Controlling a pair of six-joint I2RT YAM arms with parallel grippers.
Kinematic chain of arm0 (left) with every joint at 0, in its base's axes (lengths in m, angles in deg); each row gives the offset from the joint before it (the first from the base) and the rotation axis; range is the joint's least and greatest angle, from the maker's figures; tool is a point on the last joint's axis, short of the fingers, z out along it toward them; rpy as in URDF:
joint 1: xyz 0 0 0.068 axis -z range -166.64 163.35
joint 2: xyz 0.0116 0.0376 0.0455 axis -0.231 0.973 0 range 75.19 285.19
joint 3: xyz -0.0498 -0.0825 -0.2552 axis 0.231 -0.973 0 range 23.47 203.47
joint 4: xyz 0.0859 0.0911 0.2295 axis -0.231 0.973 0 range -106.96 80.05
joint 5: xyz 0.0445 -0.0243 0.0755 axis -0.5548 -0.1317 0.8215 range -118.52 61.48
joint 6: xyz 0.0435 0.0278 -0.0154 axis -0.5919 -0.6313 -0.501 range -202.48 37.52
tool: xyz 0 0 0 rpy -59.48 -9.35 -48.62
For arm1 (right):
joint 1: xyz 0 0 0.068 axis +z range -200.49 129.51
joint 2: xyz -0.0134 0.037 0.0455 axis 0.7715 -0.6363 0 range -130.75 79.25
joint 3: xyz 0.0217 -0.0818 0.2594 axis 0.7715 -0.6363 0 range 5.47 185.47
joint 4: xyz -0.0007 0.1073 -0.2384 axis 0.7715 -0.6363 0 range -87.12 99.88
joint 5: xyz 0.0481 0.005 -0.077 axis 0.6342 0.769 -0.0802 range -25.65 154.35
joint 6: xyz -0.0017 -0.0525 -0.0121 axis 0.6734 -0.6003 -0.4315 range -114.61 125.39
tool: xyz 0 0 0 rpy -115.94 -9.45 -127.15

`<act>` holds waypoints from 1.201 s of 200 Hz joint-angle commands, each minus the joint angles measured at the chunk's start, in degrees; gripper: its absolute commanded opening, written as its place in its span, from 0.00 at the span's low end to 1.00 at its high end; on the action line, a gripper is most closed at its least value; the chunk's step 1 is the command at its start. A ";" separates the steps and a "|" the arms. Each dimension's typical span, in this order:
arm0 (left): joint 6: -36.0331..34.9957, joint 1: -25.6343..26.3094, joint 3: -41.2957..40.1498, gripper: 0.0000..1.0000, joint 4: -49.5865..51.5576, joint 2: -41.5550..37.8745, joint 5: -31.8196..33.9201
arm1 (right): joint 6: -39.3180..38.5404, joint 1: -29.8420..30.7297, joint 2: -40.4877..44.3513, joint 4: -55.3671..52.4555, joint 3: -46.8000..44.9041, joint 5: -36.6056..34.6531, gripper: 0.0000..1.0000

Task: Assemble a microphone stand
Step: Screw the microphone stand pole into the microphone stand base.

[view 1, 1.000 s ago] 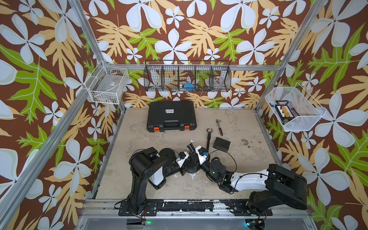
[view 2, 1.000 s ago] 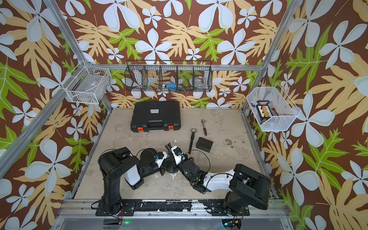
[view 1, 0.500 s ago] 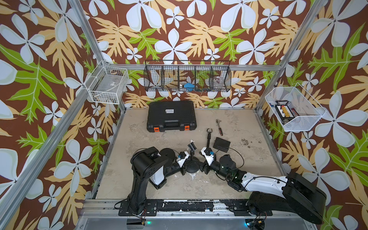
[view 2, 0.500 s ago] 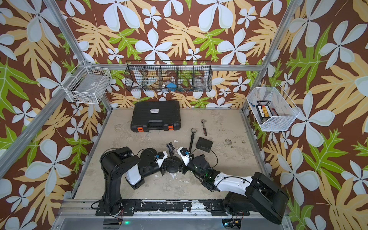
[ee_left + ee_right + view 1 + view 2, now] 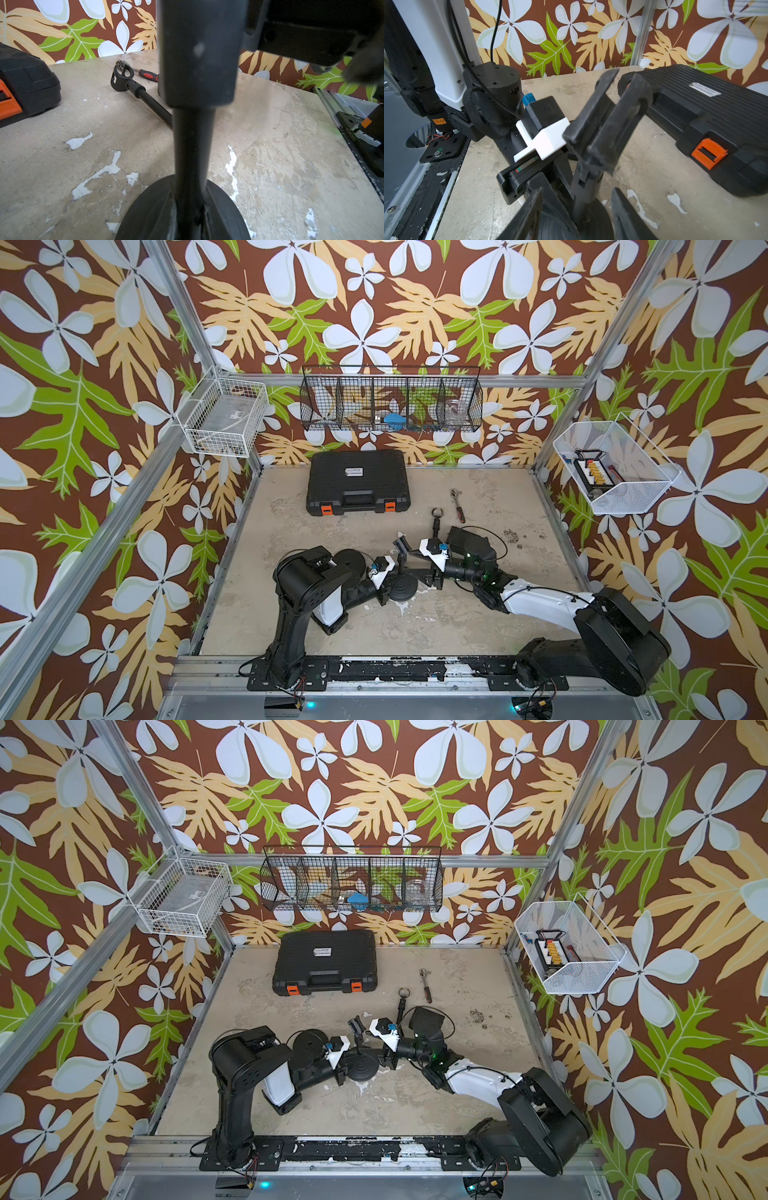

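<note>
**Gripping the stand post, with the other jaws apart**

Reading first what is written: the black tool case (image 5: 357, 481) at the back of the table (image 5: 282, 539) carries a small white label (image 5: 705, 90), but its print is too fine to read. An orange sticker (image 5: 439, 121) on the left arm shows digits upside down, and they are not sharp enough to be sure of them.

The microphone stand (image 5: 402, 588) is upright near the front middle of the table. Its round base (image 5: 153, 214) is flat on the surface. The left gripper (image 5: 394, 574) is clamped on the post (image 5: 193, 145), low, just above the base. The right gripper (image 5: 577, 199) is released: its fingers (image 5: 529, 214) stand one on each side of the post and do not touch it.

Behind the stand a black rod (image 5: 145, 97) with a ring clamp lies flat. A ratchet (image 5: 457, 501) with a red and black handle lies just beyond it. A flat box (image 5: 424, 1018) is beside the right arm. On the walls hang a black wire basket (image 5: 353, 406), a left white basket (image 5: 216, 439) and a right white basket (image 5: 623, 497).

In the left wrist view the post fills the middle and hides the near end of the rod. In the right wrist view the clip (image 5: 608, 124) on top of the post covers a corner of the tool case.
</note>
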 commanded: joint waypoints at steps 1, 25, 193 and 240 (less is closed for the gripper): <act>-0.05 -0.13 -0.22 0.02 -7.30 0.47 0.44 | -2.71 -1.10 -1.99 -0.06 1.83 7.65 0.52; -0.06 -0.13 -0.28 0.02 -7.31 0.23 0.44 | -3.69 -1.83 -4.95 -0.70 4.54 10.88 0.50; -0.23 -0.13 -0.02 0.02 -6.77 0.20 0.33 | -10.17 -3.94 -14.21 -1.53 12.16 26.19 0.30; -0.40 -0.13 -0.04 0.02 -6.16 -0.27 0.35 | -9.46 -3.94 -14.21 0.11 10.36 24.46 0.09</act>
